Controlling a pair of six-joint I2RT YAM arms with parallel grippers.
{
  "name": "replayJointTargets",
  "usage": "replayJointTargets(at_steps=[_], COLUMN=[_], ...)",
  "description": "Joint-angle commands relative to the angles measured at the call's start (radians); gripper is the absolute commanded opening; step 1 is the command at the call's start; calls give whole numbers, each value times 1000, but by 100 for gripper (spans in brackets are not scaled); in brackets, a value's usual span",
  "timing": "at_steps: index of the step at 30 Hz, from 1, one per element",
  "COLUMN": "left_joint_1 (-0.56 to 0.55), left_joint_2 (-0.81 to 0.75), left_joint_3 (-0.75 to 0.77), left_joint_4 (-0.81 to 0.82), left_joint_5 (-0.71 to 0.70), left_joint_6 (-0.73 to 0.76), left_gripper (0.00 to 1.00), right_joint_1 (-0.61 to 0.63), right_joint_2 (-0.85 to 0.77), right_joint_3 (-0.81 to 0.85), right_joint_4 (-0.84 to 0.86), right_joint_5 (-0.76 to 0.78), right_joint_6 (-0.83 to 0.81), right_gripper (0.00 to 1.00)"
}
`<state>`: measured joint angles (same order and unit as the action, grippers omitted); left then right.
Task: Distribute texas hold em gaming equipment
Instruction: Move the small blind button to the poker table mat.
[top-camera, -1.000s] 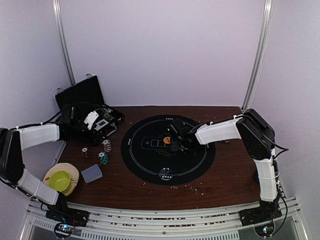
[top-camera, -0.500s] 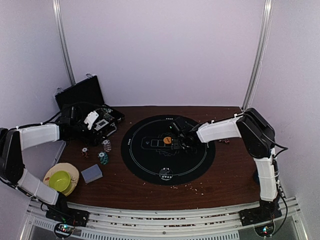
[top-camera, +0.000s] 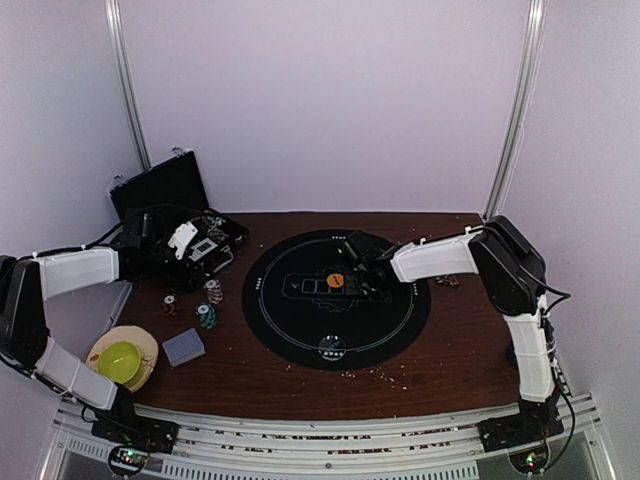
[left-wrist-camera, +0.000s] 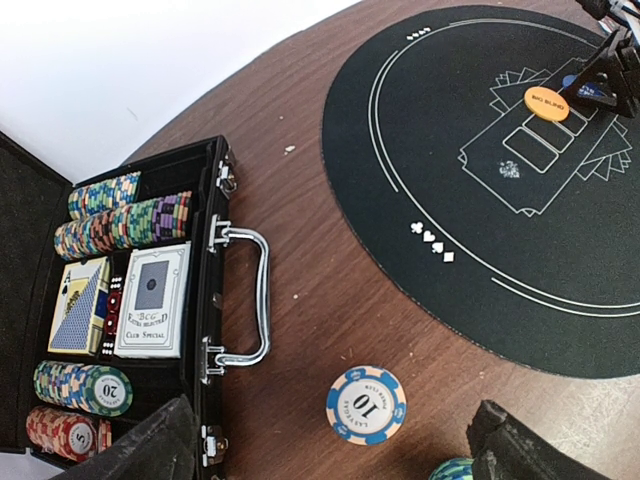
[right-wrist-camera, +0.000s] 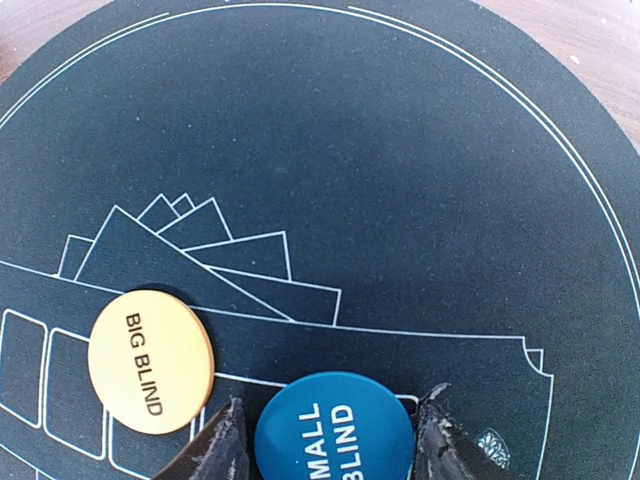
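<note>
Top external view first: the left arm runs up the left side of the table and bends inward, so the left gripper hangs over the front edge of the open black case. The right arm rises from its base with the elbow high. Its forearm reaches leftward over the round black mat, and the right gripper is down near the mat's middle, right next to the orange disc.

Left wrist cam shows that pincer spread really wide with nothing in it. A white and blue chip marked "10" lies on the wood below, between the two fingers. Inside the case are rows of chips: a greenish chip reads "20" and a red chip reads "5". Between the rows sits a card box where I can make out "Club Special".

Right wrist cam: the orange disc says "BIG BLIND" and the blue disc says "SMALL BLIND". Both lie flat on the mat, just beside each other. The right fingers straddle the blue one, about half spread, with the tips right at its rim. Honestly can't tell if they're pinching it or only standing beside it.
</note>
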<state>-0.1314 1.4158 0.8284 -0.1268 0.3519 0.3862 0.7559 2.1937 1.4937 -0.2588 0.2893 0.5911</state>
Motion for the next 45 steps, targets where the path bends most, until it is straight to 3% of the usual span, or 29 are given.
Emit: replayJointTargets(at_steps=[1,19,22,29,35,45], left_joint_1=[-3,-4,-3,-3,-3,-3], left_joint_2=[12,19,20,17,14,21], left_joint_3=[-3,-2,-2,-1,0,1], left_joint_4=[46,46,46,42,40,38], left_joint_5=[-2,-7,-6,-5,4,17], left_joint_6=[-6,-6,-7,-6,-6,-4], left_gripper=[98,98,98,98,98,98], right_joint_1=[18,31,31,18,0,-15], right_joint_2=[15,-130,-110,-92,-41,97], right_joint_3=[-7,-61,-45,26,114,312], right_joint_4=[-54,-11,-25,-152,-262,-460], right_joint_5=[4,72,67,15,-115,-143], right_joint_6=[2,-21,-24,-57,-140,-227], right_gripper=[56,57,62,71,71,72])
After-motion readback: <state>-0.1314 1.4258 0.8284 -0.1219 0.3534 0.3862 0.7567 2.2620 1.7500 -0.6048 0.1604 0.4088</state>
